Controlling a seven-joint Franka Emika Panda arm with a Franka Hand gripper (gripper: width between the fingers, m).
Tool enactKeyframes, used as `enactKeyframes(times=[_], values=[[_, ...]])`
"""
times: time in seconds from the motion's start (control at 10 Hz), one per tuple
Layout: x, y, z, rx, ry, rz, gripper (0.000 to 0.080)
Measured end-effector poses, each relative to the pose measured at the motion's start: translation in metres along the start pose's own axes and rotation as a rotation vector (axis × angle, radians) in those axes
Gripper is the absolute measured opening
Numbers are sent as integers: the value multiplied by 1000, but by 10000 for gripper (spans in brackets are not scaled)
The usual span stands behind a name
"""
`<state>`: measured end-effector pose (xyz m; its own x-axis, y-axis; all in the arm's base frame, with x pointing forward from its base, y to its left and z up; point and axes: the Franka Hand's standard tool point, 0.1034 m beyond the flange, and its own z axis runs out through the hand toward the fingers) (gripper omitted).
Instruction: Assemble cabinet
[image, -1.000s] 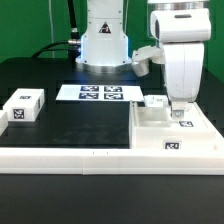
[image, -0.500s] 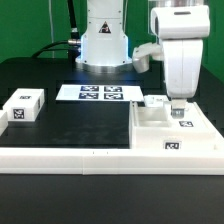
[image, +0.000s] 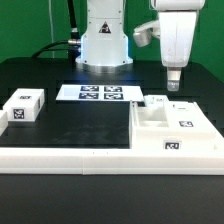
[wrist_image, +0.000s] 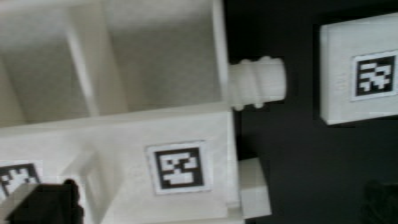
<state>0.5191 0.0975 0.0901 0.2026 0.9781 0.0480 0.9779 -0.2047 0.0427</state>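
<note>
My tool hovers open and empty above the cabinet.
The cabinet lies on the bench at the exterior view's right, hollow side up; I'd rise straight, not nudging it.

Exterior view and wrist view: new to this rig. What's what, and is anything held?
One robot arm with a two-finger gripper. The exterior view looks at the table from off the arm; the wrist view looks down from the arm itself. On the table: the cabinet, a white boxy body with tags, whose shelf compartments show in the wrist view; a small tagged block; the marker board; a low white rail. The gripper hovers above the cabinet, open, holding nothing.
</note>
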Motion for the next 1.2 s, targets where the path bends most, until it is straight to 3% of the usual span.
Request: enactKeyframes(times=[0.5,0.6,0.7,0.9,1.1,1.2], values=[[-1,-1,2,4,-1,2,797],[-1,-12,4,-4,5,-2,797],[-6,-33,3,3,-4,-15,797],[-12,-61,10,13,-6,-32,797],[-16,-75,22,27,-1,-22,797],[-16,-72,20,23,0,-22,797]])
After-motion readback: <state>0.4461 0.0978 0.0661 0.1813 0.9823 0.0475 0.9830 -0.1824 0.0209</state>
